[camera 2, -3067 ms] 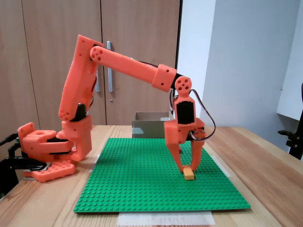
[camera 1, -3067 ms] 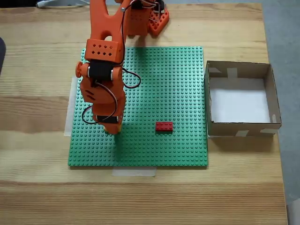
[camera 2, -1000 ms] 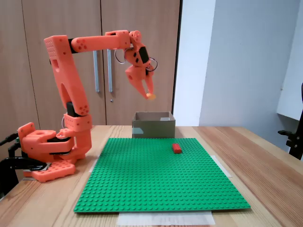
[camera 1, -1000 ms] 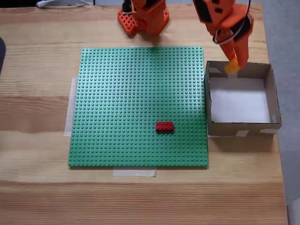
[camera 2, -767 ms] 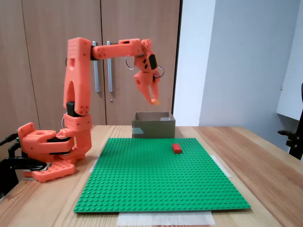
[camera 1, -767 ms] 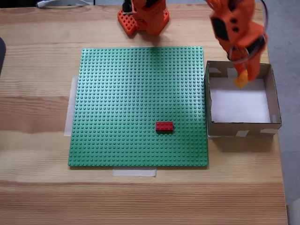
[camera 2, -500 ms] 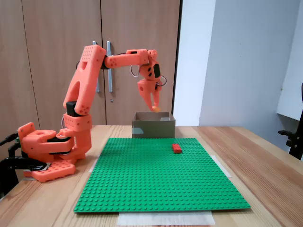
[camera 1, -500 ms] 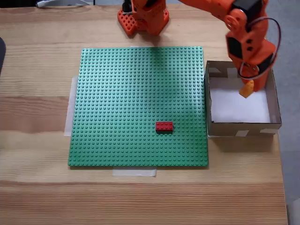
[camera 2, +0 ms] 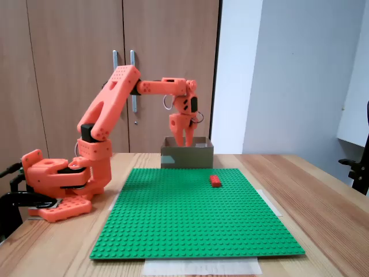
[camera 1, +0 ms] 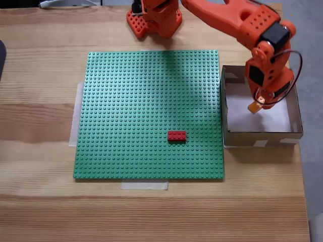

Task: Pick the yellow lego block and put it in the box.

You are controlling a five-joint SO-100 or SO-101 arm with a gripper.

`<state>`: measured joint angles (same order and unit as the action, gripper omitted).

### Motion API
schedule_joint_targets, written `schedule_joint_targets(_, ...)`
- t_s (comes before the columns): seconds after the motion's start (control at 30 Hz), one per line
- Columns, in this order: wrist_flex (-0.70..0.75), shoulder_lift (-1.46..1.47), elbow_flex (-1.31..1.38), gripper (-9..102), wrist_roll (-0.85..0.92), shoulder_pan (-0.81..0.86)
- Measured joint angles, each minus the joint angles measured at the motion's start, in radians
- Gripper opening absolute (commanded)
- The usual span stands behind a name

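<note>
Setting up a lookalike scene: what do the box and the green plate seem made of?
The box: brown cardboard, matte, with pale tape on its walls and a white floor. The green plate: likely moulded plastic with a slight sheen, covered in a regular grid of studs.

The wooden bench (camera 1: pixel 40 201) carries a green studded baseplate (camera 1: pixel 136 101), taken here as the landmark. Touching the baseplate's right edge in a fixed view sits the box (camera 1: pixel 260 136). Beyond its far edge stands the orange arm base (camera 1: pixel 154 20). Pale tape strips (camera 1: pixel 144 185) peek from under its near and left edges.
</note>
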<state>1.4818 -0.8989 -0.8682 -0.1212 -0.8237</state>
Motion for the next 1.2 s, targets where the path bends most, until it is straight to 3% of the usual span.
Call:
schedule_joint_targets(0.47,-0.052,0.137,0.051,0,0.003,0.002)
schedule_joint_targets(0.8,-0.067,0.138,0.055,24,-0.011,-0.003)
schedule_joint_targets(1.0,-0.077,0.087,0.049,21,-0.031,-0.017)
schedule_joint_targets(1.2,-0.202,-0.178,-0.196,20,-0.017,-0.020)
